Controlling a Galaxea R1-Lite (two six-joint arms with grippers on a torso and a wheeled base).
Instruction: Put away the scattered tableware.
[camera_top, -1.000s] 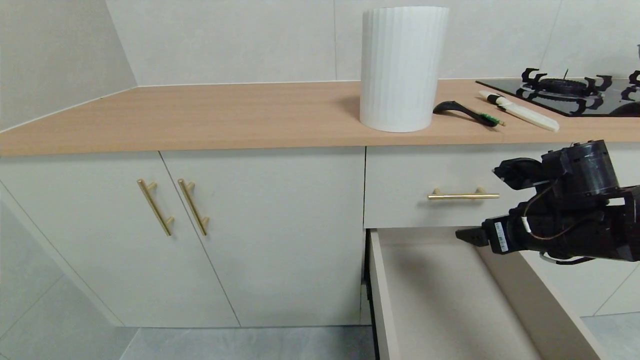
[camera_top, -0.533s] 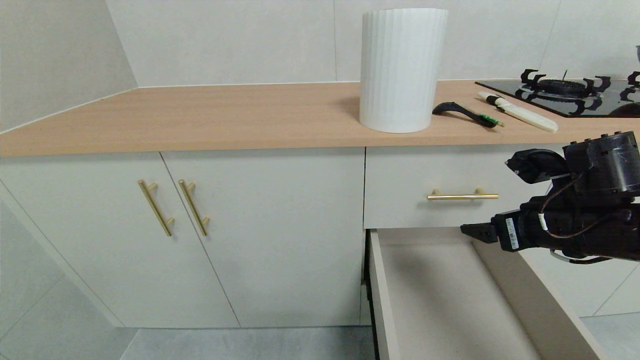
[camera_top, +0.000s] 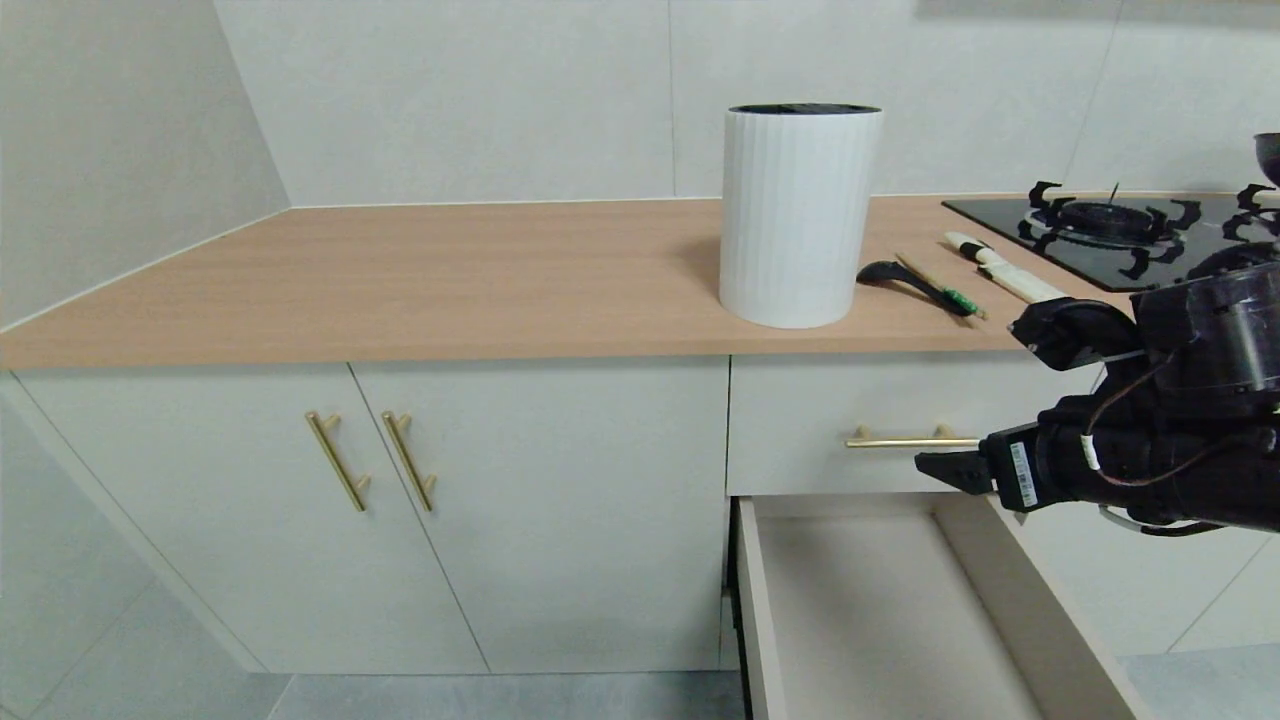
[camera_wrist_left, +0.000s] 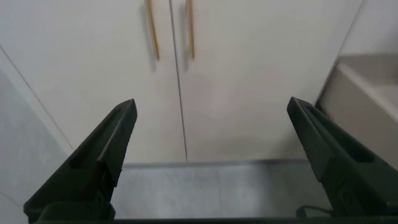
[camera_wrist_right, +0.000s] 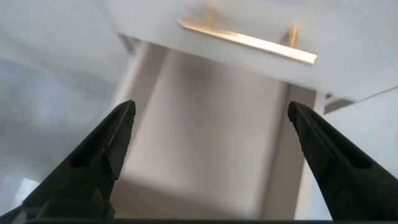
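On the wooden countertop (camera_top: 450, 280), right of a tall white ribbed holder (camera_top: 798, 215), lie a black spoon (camera_top: 905, 284) with a green-tipped handle and a white-handled knife (camera_top: 1000, 276). Below them the lower drawer (camera_top: 1010, 590) is pulled out and bare inside; its floor (camera_wrist_right: 211, 124) lies under my right gripper. That right gripper (camera_top: 945, 470) (camera_wrist_right: 211, 149) hangs open above the drawer's back right corner, level with the gold handle (camera_top: 905, 440) of the shut upper drawer. My left gripper (camera_wrist_left: 211, 155) is open, low before the cabinet doors (camera_wrist_left: 186, 74).
A black gas hob (camera_top: 1110, 225) sits at the counter's far right, behind the knife. Two cabinet doors with gold bar handles (camera_top: 370, 470) fill the front on the left. The open drawer juts out toward me over the grey floor (camera_top: 500, 695).
The whole head picture has shifted downward, so the camera moved. Against the cabinet, my right gripper has barely risen.
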